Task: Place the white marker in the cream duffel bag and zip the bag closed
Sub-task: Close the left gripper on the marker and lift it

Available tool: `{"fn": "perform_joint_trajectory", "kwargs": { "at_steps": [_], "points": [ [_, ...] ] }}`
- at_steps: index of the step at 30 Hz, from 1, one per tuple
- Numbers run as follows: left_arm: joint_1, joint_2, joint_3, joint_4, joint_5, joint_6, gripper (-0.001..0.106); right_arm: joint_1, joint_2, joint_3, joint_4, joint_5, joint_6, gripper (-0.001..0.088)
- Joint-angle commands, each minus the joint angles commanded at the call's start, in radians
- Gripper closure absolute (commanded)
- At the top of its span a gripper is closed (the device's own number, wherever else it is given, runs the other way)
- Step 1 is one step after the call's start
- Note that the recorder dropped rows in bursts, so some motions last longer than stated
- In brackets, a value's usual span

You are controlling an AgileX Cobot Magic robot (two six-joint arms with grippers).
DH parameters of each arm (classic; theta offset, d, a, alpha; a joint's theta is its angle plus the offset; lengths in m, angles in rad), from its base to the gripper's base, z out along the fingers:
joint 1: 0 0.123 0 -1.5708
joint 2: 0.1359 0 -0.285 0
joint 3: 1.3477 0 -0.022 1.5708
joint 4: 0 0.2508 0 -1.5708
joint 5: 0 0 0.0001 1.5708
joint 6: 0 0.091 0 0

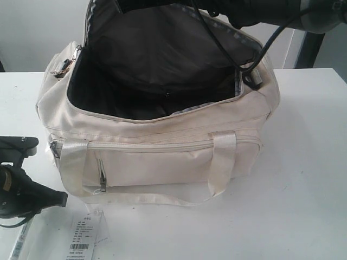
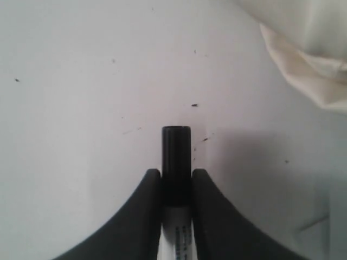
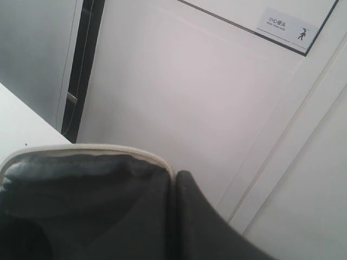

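Note:
The cream duffel bag [image 1: 162, 157] stands in the middle of the white table, its top wide open on the dark lining [image 1: 157, 70]. My right gripper [image 3: 173, 181] is shut on the bag's raised flap [image 3: 81, 206], dark lining with a cream edge, and holds it up at the back. The right arm [image 1: 255, 13] crosses above the bag. My left gripper [image 2: 176, 174] is shut on the white marker [image 2: 176, 149], whose black cap sticks out past the fingertips [image 2: 152, 179] over bare table. In the exterior view the left gripper [image 1: 54, 199] sits low beside the bag's left end.
A white paper tag with a barcode [image 1: 84, 235] lies on the table [image 1: 303, 179] in front of the bag's left corner. A strap handle [image 1: 222, 162] loops over the zipped front pocket [image 1: 157, 162]. A cream fold of the bag [image 2: 314, 70] shows near the marker's tip.

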State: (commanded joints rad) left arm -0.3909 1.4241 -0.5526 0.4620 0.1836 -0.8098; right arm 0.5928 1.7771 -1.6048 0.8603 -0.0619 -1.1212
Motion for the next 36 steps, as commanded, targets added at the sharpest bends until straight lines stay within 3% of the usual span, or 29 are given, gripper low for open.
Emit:
{"fn": "perform_joint_trajectory", "kwargs": {
  "at_steps": [15,23,29,36],
  "points": [
    [0.000,-0.320,0.115,0.000,0.010,0.006,0.105,0.000,0.000,0.000,0.000,0.000,0.024,0.0868],
    [0.000,-0.505,0.120,-0.002,0.005,0.022,0.105,0.000,0.000,0.000,0.000,0.000,0.024,0.0868],
    [0.000,-0.569,0.120,0.000,-0.127,0.072,0.105,0.000,0.000,0.000,0.000,0.000,0.026,0.0868],
    [0.000,-0.579,0.120,0.000,-0.433,0.138,0.105,0.000,0.000,0.000,0.000,0.000,0.026,0.0868]
  ]
}}
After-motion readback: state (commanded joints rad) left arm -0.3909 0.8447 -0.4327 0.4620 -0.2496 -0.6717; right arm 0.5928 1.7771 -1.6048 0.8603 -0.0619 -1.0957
